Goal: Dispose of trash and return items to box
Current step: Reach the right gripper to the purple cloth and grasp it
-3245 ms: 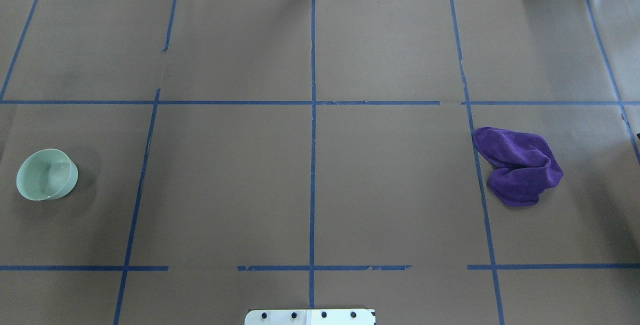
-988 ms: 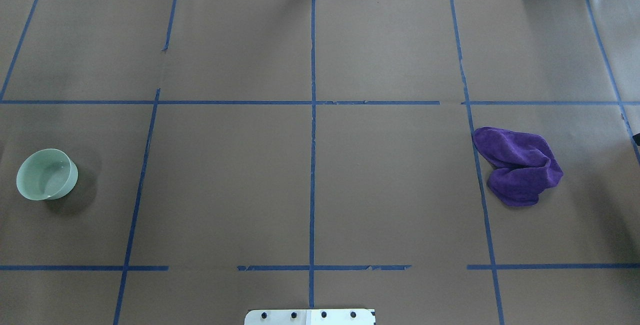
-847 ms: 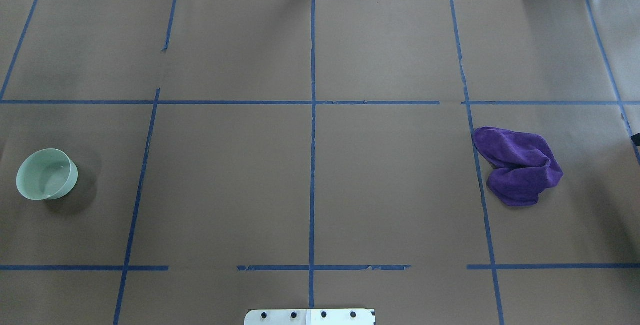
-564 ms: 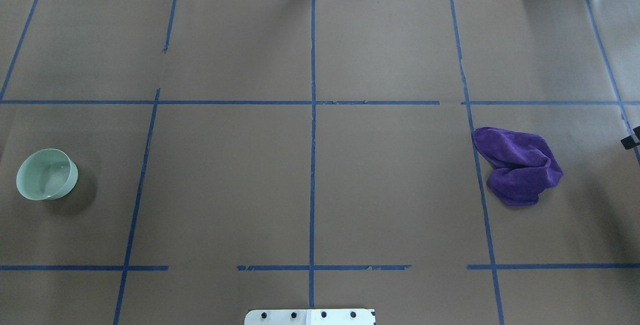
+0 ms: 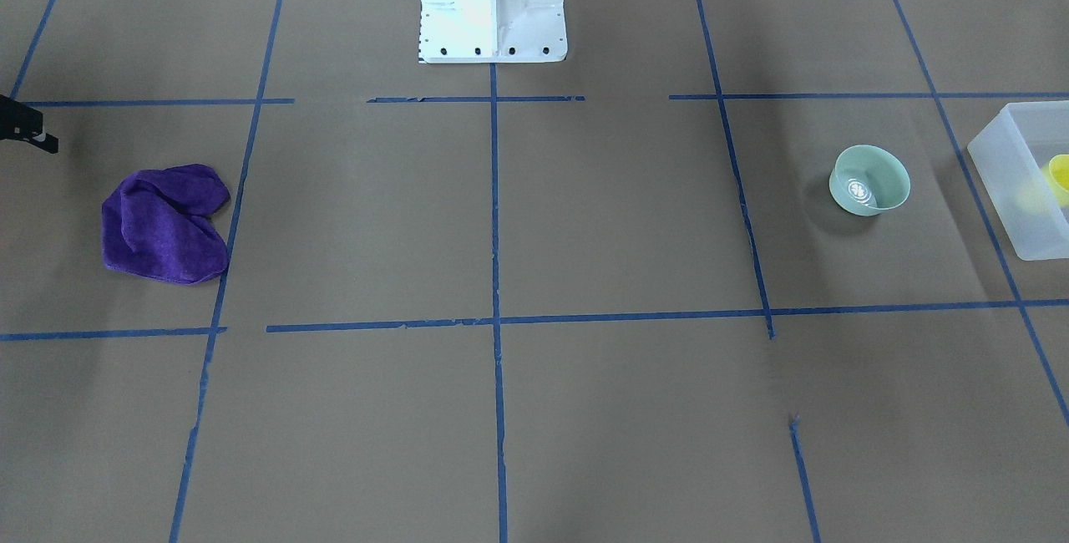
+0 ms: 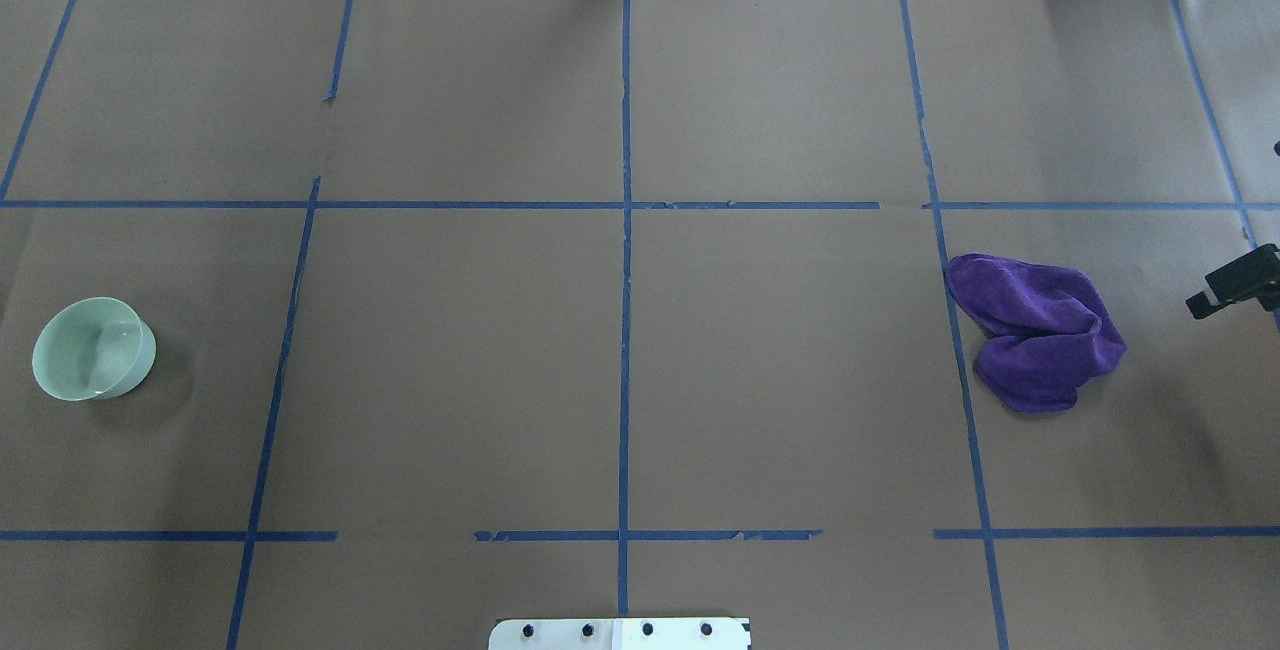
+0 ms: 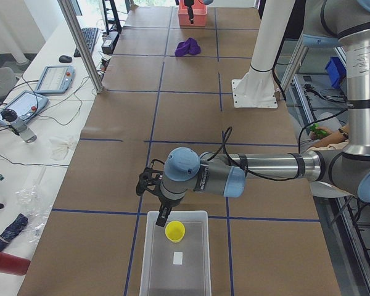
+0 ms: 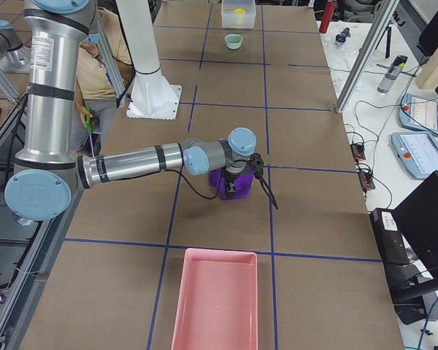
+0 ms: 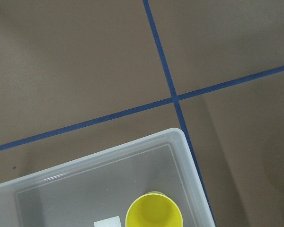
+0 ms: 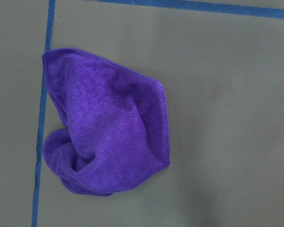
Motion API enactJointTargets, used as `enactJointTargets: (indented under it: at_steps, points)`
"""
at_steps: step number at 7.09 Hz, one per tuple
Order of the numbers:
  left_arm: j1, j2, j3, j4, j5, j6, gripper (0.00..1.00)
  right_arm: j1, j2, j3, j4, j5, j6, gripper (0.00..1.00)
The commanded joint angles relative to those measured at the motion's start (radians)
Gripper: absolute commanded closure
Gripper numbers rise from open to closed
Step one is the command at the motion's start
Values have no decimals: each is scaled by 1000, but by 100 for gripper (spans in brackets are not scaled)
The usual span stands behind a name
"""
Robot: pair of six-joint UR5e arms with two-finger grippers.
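The small yellow cup (image 7: 175,231) stands inside the translucent box (image 7: 149,259) at the table's left end; it also shows in the left wrist view (image 9: 154,213). My left gripper (image 7: 162,217) hovers over the box's near rim; I cannot tell whether it is open or shut. A pale green bowl (image 6: 93,348) stands beside the box (image 5: 1010,192). A crumpled purple cloth (image 6: 1040,330) lies on the right side. My right gripper (image 8: 238,191) hangs just above and beside the cloth (image 10: 109,132); only two black parts of it show at the overhead view's right edge.
The white robot base (image 5: 491,4) stands at the table's near middle edge. A pink tray (image 8: 215,299) lies at the table's right end. Blue tape lines cross the brown table cover. Operators' pendants and cables lie beyond the far edge.
A black part of my right gripper has come into the overhead view from the right edge, moving left toward the cloth. The shadow by the bowl has hardly changed. Bowl and cloth have not moved.
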Motion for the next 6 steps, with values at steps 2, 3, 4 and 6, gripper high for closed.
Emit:
enactJointTargets:
  at_steps: [2,3,4,6]
  points:
    - [18,7,-22,-1,-37,-84,0,-246,-8,3,313,-191,527,0]
    - [18,8,-22,-1,-37,-84,0,-289,-4,-24,365,-225,662,0]
    - [18,8,-20,1,-37,-84,0,-297,-1,-53,399,-250,680,0]
    - [18,8,-19,2,-39,-83,0,-297,10,-78,400,-259,699,33]
